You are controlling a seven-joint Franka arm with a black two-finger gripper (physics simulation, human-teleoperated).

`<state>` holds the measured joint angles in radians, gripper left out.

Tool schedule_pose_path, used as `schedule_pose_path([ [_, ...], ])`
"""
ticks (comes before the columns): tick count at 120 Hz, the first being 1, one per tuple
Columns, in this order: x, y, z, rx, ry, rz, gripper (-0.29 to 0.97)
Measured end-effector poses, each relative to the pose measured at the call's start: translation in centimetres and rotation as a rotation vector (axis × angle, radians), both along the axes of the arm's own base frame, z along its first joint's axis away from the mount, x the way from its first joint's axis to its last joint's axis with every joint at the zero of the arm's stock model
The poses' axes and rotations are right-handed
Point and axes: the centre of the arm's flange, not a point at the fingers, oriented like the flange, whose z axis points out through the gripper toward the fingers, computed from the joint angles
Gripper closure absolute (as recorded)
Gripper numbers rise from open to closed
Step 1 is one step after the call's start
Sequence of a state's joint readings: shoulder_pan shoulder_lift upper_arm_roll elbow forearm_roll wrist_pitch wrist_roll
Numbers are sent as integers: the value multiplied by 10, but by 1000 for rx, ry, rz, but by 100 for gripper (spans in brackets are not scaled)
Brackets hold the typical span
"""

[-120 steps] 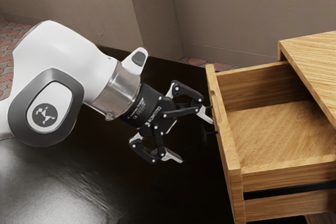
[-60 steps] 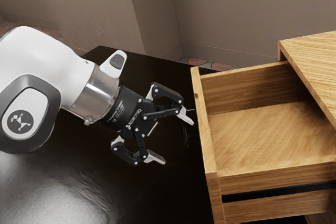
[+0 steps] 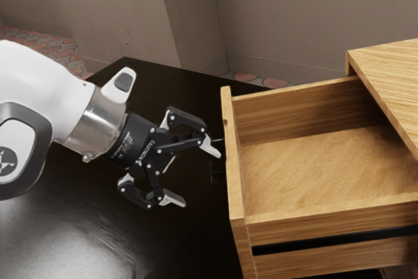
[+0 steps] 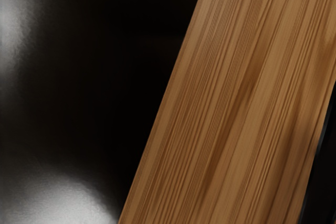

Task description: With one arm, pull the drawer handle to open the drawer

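**Item 1: drawer** (image 3: 297,112), top slot of wooden cabinet (image 3: 392,70). Stands well out of the carcass, interior bare, front panel (image 3: 233,161) facing the gripper. In the wrist view, the grained wood (image 4: 236,103) close ahead is prob. this front. Judged: rigid timber box, moderate weight, slides along one axis only. Expect it to bind if you pull off-line.

**Item 2: drawer handle** (image 3: 214,173). Small dark bar standing off the front panel on short posts. Judged: stiff, thin, smooth, so a hooked finger may slip off. Take hold at mid-bar, w/ one finger behind it or both closed across it.

**Item 3: gripper** (image 3: 193,174). Jaws spread wide and clamped on nothing. Upper fingertip (image 3: 210,151) sits right at the handle, contact not certain. Lower fingertip (image 3: 171,198) hangs apart, above the table.

**Item 4: table** (image 3: 72,227). Glossy black, under the arm (image 3: 39,109) and the drawer's overhang.

**Item 5: surrounds.** Beige walls, patterned floor tiles (image 3: 39,47) beyond the table. Lower cabinet panel (image 3: 326,259) beneath a dark gap.

**Obstructions:** none seen betw. gripper and handle. Watch that the low fingertip doesn't scrape the tabletop.
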<state>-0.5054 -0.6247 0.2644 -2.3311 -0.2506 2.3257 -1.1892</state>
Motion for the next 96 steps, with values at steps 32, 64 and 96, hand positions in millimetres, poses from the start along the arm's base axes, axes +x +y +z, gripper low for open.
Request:
schedule_pose_path([
  [32,-9,11,4,-4,-10,9,0],
  [64,-30,18,23,15,-55,4,0],
  [96,-71,-75,170,733,-148,-374,0],
])
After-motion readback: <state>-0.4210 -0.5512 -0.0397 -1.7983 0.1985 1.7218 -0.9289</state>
